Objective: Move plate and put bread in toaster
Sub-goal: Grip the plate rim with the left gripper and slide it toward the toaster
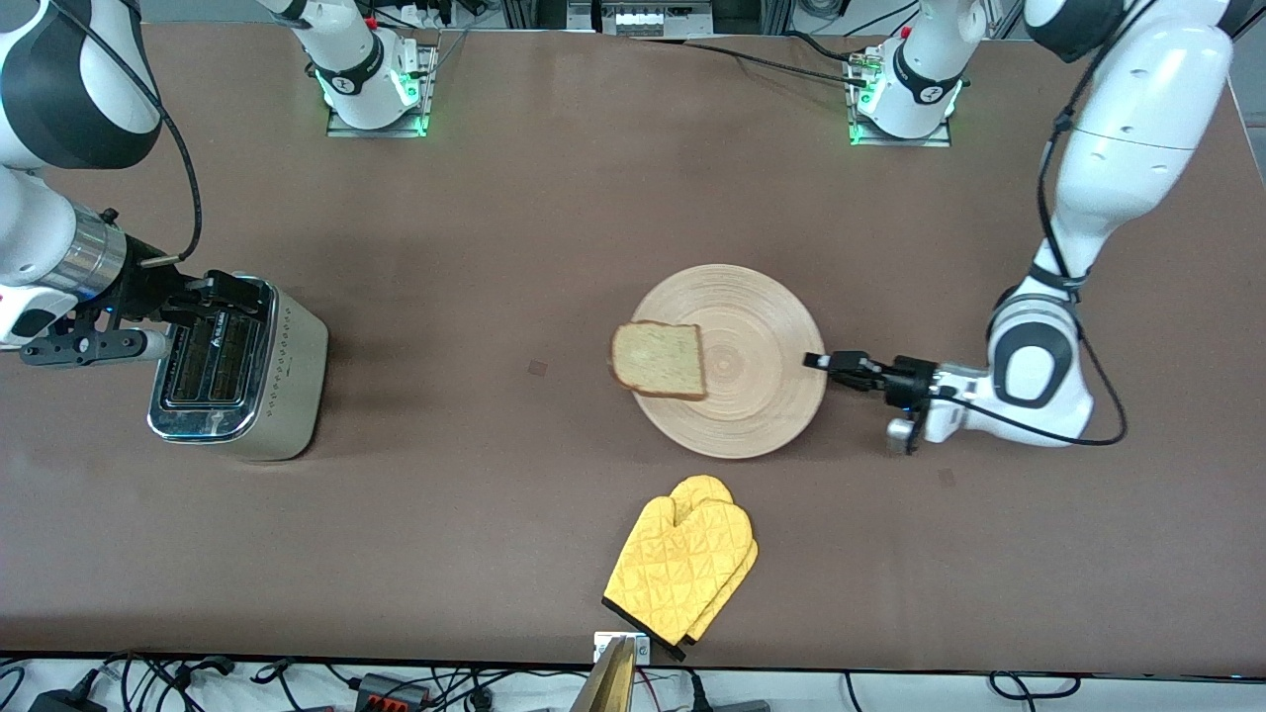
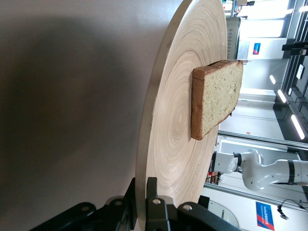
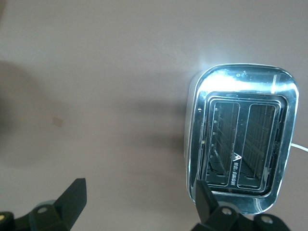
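Brown table (image 1: pixel 554 198) carrying the toaster and oven mitts. Round light-wood plate (image 1: pixel 752 336) in the air near the table's middle, bearing the bread (image 1: pixel 659 360) on the part of its surface toward the right arm's end, one edge of the slice overhanging the rim. Cream-sided toaster (image 1: pixel 287 386) with chrome top and two bare slots, well apart from the plate, at the right arm's end. Yellow oven mitts (image 1: pixel 680 570), paired, nearer the front camera than the plate. Left gripper (image 1: pixel 819 361) at the plate's rim toward the left arm's end, fingers (image 2: pixel 153 211) clamped on that rim. Right gripper (image 1: pixel 220 293) over the toaster, fingers (image 3: pixel 72 197) spread wide apart, holding nothing.
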Motion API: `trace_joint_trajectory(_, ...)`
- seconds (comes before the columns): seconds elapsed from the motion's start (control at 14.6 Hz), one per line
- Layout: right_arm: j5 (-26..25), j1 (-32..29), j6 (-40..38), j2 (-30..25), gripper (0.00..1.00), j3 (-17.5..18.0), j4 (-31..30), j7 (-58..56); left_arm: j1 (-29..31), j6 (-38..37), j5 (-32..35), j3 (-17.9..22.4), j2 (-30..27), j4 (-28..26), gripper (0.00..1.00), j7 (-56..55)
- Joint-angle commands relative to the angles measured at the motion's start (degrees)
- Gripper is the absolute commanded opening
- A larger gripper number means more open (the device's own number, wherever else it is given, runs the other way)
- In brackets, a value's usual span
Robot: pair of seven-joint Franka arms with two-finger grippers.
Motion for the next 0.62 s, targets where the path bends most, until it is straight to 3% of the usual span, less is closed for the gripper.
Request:
trace_joint_trajectory(0.0,0.00,0.26,-0.87,0.15,1.00,0.09,0.77,-0.12,-5.72,1.79,-6.39,0.31,2.04,1.92,0.01,-1.07)
trace_joint_trajectory(0.14,0.00,0.17,-0.78,0.41,1.00,0.09,0.68,-0.46,-9.51,3.64,-11.31,0.39,2.92,1.92,0.01,-0.19)
trace_joint_trajectory(0.41,0.53,-0.18,-0.34,1.29,1.00,0.09,0.86,-0.73,-14.96,9.78,-13.08,0.31,5.55,2.10,0.01,-0.72)
trace_joint_trajectory(0.55,0.00,-0.01,-0.69,1.38,1.00,0.09,0.77,-0.73,-16.73,11.03,-13.44,0.31,7.66,4.90,0.01,-1.07)
